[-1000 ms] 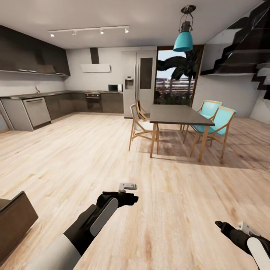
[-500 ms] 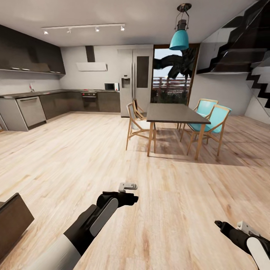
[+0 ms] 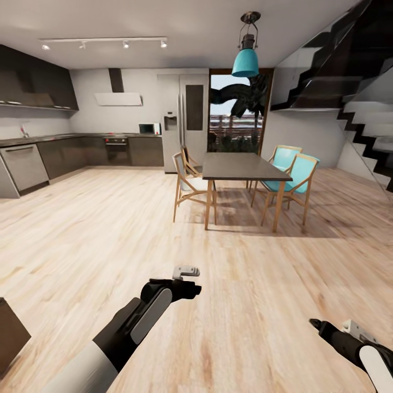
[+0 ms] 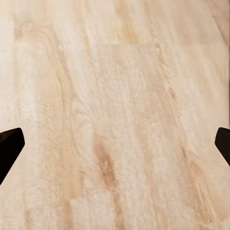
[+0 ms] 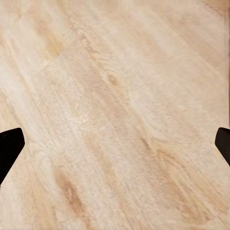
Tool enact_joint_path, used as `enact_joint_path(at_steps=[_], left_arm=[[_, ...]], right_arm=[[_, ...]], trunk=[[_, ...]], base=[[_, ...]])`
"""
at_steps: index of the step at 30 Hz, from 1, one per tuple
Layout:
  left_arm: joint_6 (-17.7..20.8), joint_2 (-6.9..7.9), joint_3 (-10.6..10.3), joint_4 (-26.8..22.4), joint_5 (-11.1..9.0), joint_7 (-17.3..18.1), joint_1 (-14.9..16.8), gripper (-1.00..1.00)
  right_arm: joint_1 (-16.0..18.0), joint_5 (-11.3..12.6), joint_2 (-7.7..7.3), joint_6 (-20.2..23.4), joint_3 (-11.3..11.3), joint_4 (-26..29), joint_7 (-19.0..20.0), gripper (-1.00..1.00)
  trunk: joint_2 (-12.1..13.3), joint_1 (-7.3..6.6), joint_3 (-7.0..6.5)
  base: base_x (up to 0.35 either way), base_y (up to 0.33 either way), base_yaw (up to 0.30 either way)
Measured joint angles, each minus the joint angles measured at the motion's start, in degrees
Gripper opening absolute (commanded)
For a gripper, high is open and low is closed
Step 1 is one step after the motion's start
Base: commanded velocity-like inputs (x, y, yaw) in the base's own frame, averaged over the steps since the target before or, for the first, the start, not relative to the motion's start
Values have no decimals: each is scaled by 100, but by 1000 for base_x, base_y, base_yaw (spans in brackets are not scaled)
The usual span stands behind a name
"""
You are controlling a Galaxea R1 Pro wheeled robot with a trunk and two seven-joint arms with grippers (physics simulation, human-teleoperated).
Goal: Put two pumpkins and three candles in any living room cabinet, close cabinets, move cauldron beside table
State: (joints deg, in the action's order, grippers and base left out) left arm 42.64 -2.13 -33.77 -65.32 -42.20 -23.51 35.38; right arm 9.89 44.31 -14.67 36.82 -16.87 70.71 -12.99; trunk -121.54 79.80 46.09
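The pumpkins, candles, cauldron and low coffee table are out of view. My left gripper hangs over bare wooden floor at the lower middle of the head view. In the left wrist view its dark fingertips stand far apart at the picture's edges, open and with nothing between them. My right gripper is low at the right, also over floor. Its fingertips are spread wide in the right wrist view, open and holding nothing.
A dark dining table with wooden and teal chairs stands ahead. A kitchen counter and fridge line the far wall, and stairs rise at the right. A dark-brown furniture corner shows at lower left. Wide floor lies between.
The whole head view has shifted left, so the camera has turned to the right. The dark-brown corner at lower left shows less. Both arms keep their pose.
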Motion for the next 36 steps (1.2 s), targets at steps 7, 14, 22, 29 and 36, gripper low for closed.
enact_joint_path(at_steps=[7, 14, 22, 29, 36], left_arm=[[0, 0, 0, 0, 1, -7, 0, 100], [-1, 0, 0, 0, 1, -8, 0, 100], [0, 0, 0, 0, 1, -8, 0, 100], [0, 0, 0, 0, 1, -8, 0, 100], [0, 0, 0, 0, 1, -8, 0, 100]], right_arm=[[0, 0, -1, 0, -3, -2, 12, 100], [0, 0, -1, 0, -2, -3, 14, 100], [0, 1, -1, 0, -1, -3, 14, 100], [0, 1, 1, 0, -1, -3, 14, 100], [0, 1, 0, 0, -1, -3, 14, 100]], trunk=[[0, 0, -46], [0, 0, -93], [0, 1, -145], [0, 1, -192], [0, 1, -238]], base=[[105, 21, -231], [85, 2, -232], [74, 0, -232], [18, 0, -232], [1, 0, -232]])
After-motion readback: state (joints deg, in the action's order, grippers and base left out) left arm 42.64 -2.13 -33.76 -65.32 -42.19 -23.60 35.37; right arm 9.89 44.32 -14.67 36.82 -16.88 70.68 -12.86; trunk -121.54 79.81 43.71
